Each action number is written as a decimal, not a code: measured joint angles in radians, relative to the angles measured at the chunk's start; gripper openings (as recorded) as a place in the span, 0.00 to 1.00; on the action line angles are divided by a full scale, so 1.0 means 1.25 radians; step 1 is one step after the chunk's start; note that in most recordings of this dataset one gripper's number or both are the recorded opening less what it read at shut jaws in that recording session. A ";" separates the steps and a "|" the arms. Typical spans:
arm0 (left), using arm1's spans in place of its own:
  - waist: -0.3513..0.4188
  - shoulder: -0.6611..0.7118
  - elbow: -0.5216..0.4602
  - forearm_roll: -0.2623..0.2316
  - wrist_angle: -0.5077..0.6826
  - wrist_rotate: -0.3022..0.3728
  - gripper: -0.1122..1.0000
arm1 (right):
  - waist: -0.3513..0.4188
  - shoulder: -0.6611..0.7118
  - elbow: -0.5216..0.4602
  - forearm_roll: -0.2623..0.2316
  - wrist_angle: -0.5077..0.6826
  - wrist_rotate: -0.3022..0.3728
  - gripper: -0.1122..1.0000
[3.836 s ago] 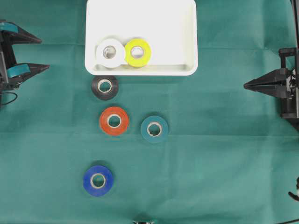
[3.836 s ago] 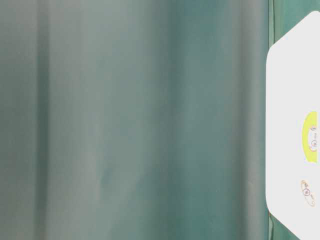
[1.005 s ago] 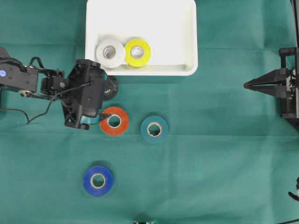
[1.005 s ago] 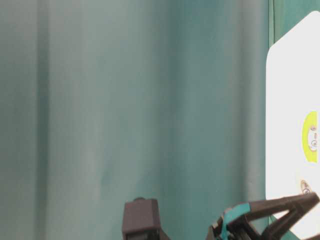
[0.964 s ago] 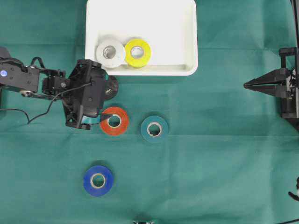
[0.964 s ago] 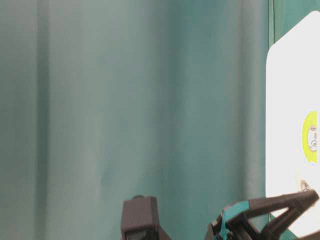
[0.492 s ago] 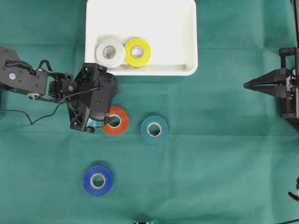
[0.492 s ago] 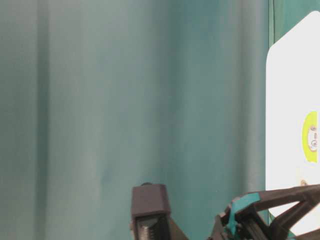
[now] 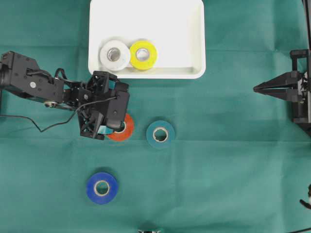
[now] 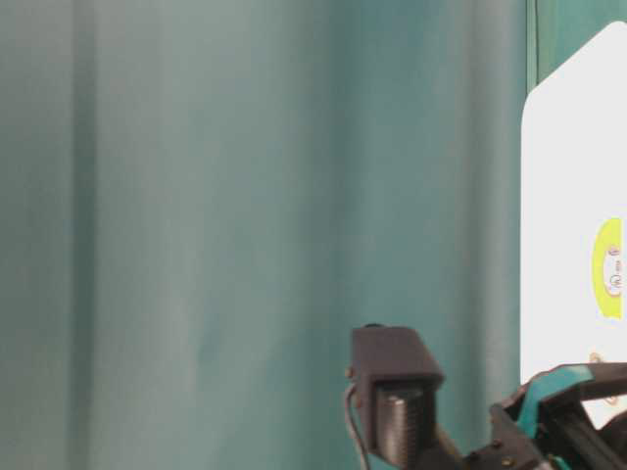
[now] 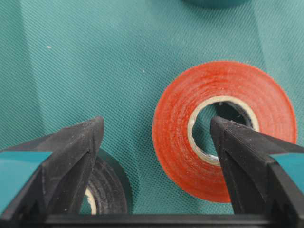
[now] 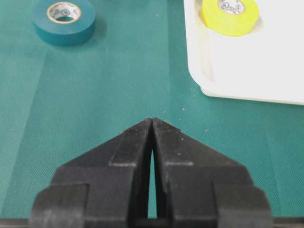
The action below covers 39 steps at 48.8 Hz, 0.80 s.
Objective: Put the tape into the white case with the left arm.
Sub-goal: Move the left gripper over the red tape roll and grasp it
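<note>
The left arm [image 9: 34, 85] reaches in from the left edge of the overhead view, stretched out low toward the white case [image 9: 194, 73], its wrist stopping short of the case's near rim. A thin black cable loops off its forearm. The left gripper [image 11: 156, 137] points forward and down with its jaws spread wide; in the wrist view the two black, teal-banded fingers [image 11: 71, 156] stand well apart, nothing clamped between them. The right arm sits folded back at the right edge, well away from the case, and the right gripper [image 12: 152, 121] has its all-black fingers pressed together to a point.
</note>
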 measured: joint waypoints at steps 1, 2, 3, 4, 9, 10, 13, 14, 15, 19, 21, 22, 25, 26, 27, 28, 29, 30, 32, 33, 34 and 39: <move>0.000 0.002 0.000 0.001 0.000 -0.004 0.90 | 0.000 0.000 0.001 0.000 0.000 0.000 0.01; 0.000 0.005 -0.001 0.000 0.000 -0.004 0.90 | 0.000 -0.001 0.000 0.000 0.000 0.000 0.01; 0.000 0.007 -0.001 0.001 0.000 -0.004 0.90 | 0.000 0.000 0.000 0.000 0.000 0.000 0.01; 0.000 0.010 -0.002 0.000 0.000 -0.002 0.90 | 0.000 0.000 0.001 0.000 0.000 0.000 0.01; 0.000 0.018 -0.005 0.000 -0.001 -0.002 0.90 | 0.000 -0.001 0.001 0.000 0.000 0.000 0.01; 0.000 0.020 -0.005 0.000 -0.001 -0.004 0.90 | 0.001 0.000 0.000 0.002 0.000 0.000 0.01; 0.000 0.020 -0.005 0.000 -0.002 -0.004 0.90 | 0.000 0.000 0.000 0.000 0.000 0.000 0.01; 0.000 0.021 -0.006 0.000 -0.002 -0.004 0.90 | 0.000 0.000 0.000 0.000 0.000 0.000 0.01; 0.000 0.021 -0.006 0.000 -0.002 -0.002 0.90 | 0.000 0.000 0.000 0.000 0.000 0.000 0.01; 0.000 0.021 -0.006 0.000 -0.002 -0.002 0.90 | 0.000 -0.001 0.001 0.000 0.000 0.000 0.01; 0.000 0.021 -0.005 0.000 -0.001 -0.004 0.90 | 0.000 0.000 0.001 0.000 0.000 0.000 0.01; 0.000 0.021 -0.005 0.000 -0.002 -0.004 0.90 | 0.000 0.000 0.000 0.000 0.000 0.000 0.01; 0.000 0.021 -0.006 0.000 -0.002 -0.002 0.90 | 0.001 0.000 0.000 0.000 0.000 0.000 0.01; 0.000 0.021 -0.006 0.000 -0.002 -0.002 0.90 | 0.000 -0.001 0.001 0.000 0.000 0.000 0.01; 0.000 0.021 -0.005 0.000 -0.002 -0.002 0.89 | 0.001 0.000 0.000 0.000 0.000 0.000 0.01; 0.000 0.021 -0.005 0.000 -0.002 -0.002 0.88 | 0.000 -0.001 0.001 0.002 0.000 0.000 0.01; 0.000 0.021 -0.006 0.000 -0.002 -0.001 0.87 | 0.001 0.000 0.000 0.000 0.000 0.000 0.01; 0.000 0.021 -0.006 0.000 -0.001 -0.002 0.86 | 0.000 -0.001 0.001 0.000 0.000 0.000 0.01; 0.000 0.021 -0.005 0.000 -0.002 -0.002 0.82 | 0.000 0.000 0.001 0.000 0.000 0.000 0.01; 0.000 0.021 -0.006 0.001 -0.001 -0.002 0.79 | 0.000 -0.001 0.001 0.000 0.000 0.000 0.01; 0.000 0.021 -0.006 0.001 -0.001 -0.002 0.75 | 0.000 -0.001 0.001 0.000 0.000 0.000 0.01; -0.002 0.021 -0.005 0.000 -0.002 -0.002 0.48 | 0.000 0.000 0.001 0.000 0.000 0.000 0.01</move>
